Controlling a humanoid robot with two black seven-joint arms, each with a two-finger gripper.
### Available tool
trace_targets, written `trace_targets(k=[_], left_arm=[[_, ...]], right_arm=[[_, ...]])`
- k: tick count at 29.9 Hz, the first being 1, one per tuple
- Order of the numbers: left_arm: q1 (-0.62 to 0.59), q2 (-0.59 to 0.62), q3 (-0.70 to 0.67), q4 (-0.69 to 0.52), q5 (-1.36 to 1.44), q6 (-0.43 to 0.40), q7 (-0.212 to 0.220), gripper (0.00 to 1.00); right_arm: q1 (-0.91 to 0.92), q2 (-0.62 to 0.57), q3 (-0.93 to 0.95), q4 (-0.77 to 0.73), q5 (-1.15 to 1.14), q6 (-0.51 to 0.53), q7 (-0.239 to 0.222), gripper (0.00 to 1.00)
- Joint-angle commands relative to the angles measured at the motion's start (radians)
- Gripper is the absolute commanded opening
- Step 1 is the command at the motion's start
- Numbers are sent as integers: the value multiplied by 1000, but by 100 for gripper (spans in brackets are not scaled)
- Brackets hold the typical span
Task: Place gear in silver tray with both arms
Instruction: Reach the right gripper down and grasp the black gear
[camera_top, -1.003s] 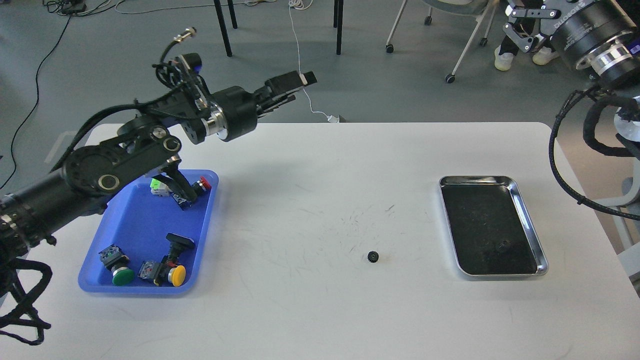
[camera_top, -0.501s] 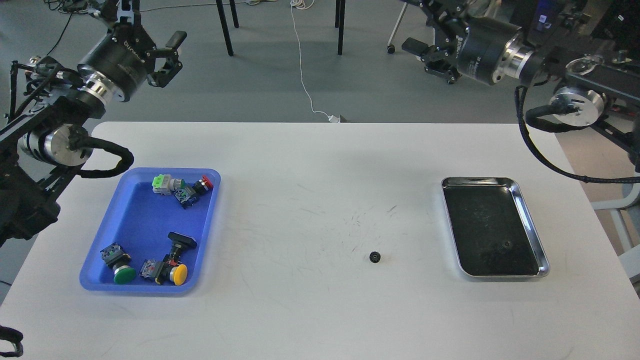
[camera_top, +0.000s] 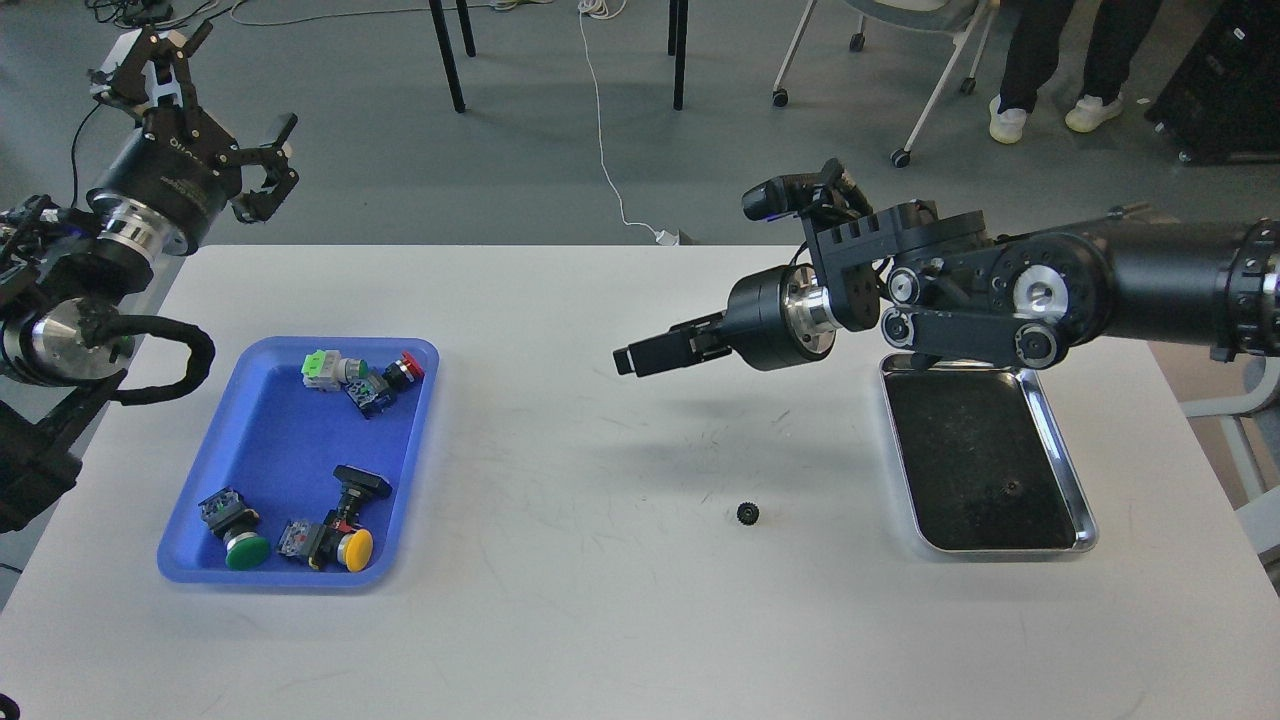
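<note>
A small black gear (camera_top: 746, 514) lies on the white table, left of the silver tray (camera_top: 1060, 440). The tray sits at the right; a second small dark gear (camera_top: 1012, 487) lies on its dark floor. My right gripper (camera_top: 640, 358) hangs above the table's middle, pointing left, behind and above the loose gear and well clear of it. It is seen side-on, so its fingers cannot be told apart. My left gripper (camera_top: 222, 100) is raised beyond the table's far left corner, fingers spread, holding nothing.
A blue plastic tray (camera_top: 255, 455) at the left holds several push-button switches with green, yellow and red caps. My right forearm (camera_top: 1120, 275) crosses over the silver tray's far end. Chair legs and a person's feet stand on the floor behind the table.
My right arm has swung down from beyond the table's far right to above its middle, gripper pointing left. My left arm swung back off the table to the far left corner.
</note>
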Motion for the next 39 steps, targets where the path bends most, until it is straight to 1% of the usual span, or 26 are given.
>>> trace_targets(k=[1, 4, 7, 9, 14, 17, 22, 32, 39], left_arm=[[24, 13, 0, 0, -40, -17, 0, 98], [30, 17, 0, 0, -50, -17, 0, 98], [32, 21, 0, 0, -54, -17, 0, 98], [32, 21, 0, 0, -54, -16, -3, 98], [32, 22, 0, 0, -53, -14, -8, 98], [32, 27, 0, 0, -53, -16, -8, 98], [32, 47, -1, 0, -54, -14, -10, 98], [32, 65, -1, -2, -54, -17, -10, 98], [36, 65, -1, -2, -54, -17, -10, 98]], right_arm=[[3, 37, -98, 16, -94, -25, 1, 97], [-5, 42, -145, 33, -142, -71, -1, 91], [-5, 42, -187, 79, -143, -86, -1, 80], [-5, 42, -214, 93, -145, -88, 1, 75], [-20, 41, -259, 96, -146, -95, 1, 70], [-22, 39, -261, 93, -169, -97, 1, 69], [-27, 36, -279, 94, -180, -97, 1, 64], [-51, 74, -279, 99, -175, -97, 7, 61], [-53, 82, -311, 96, -180, -97, 7, 61]])
